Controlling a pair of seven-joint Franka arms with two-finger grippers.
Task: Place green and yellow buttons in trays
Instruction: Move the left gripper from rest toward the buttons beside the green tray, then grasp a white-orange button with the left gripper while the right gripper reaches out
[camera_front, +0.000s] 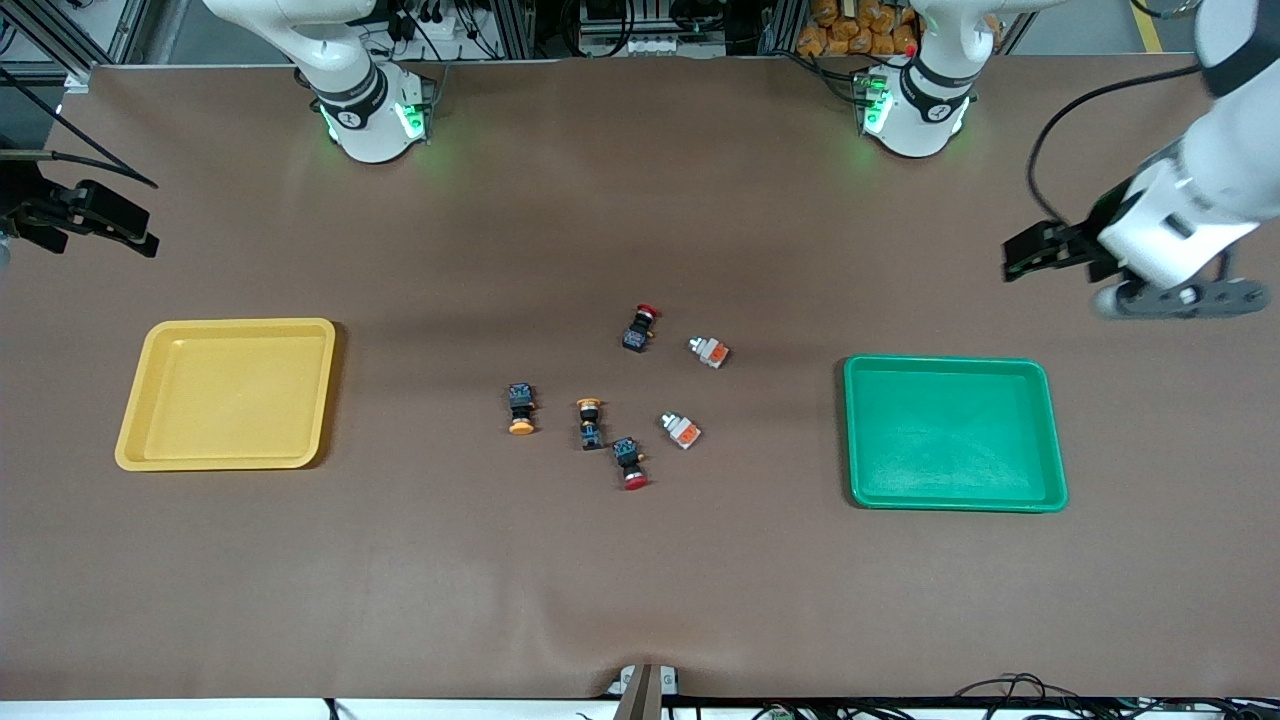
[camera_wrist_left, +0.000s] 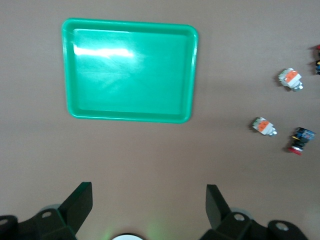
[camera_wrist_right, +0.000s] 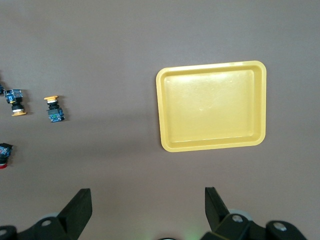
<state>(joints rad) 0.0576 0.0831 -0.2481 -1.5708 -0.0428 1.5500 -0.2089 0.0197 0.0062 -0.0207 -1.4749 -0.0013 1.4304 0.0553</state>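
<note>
Two yellow-capped black buttons (camera_front: 520, 409) (camera_front: 590, 421) and two white-grey blocks with orange patches (camera_front: 709, 351) (camera_front: 681, 430) lie at mid-table. The yellow tray (camera_front: 228, 393) lies toward the right arm's end and the green tray (camera_front: 953, 433) toward the left arm's end; both hold nothing. My left gripper (camera_front: 1012, 260) is open and empty, up in the air near the green tray (camera_wrist_left: 130, 70); its wrist view (camera_wrist_left: 148, 200) shows both blocks (camera_wrist_left: 290, 79) (camera_wrist_left: 264, 126). My right gripper (camera_front: 140, 232) is open and empty above the table edge near the yellow tray (camera_wrist_right: 212, 105); its wrist view (camera_wrist_right: 147, 200) shows both yellow-capped buttons (camera_wrist_right: 52, 109) (camera_wrist_right: 16, 100).
Two black buttons with red caps (camera_front: 640, 328) (camera_front: 630, 462) lie among the others. One lies close to the yellow-capped button nearer the blocks. Both arm bases (camera_front: 370, 115) (camera_front: 915, 110) stand at the table's back edge.
</note>
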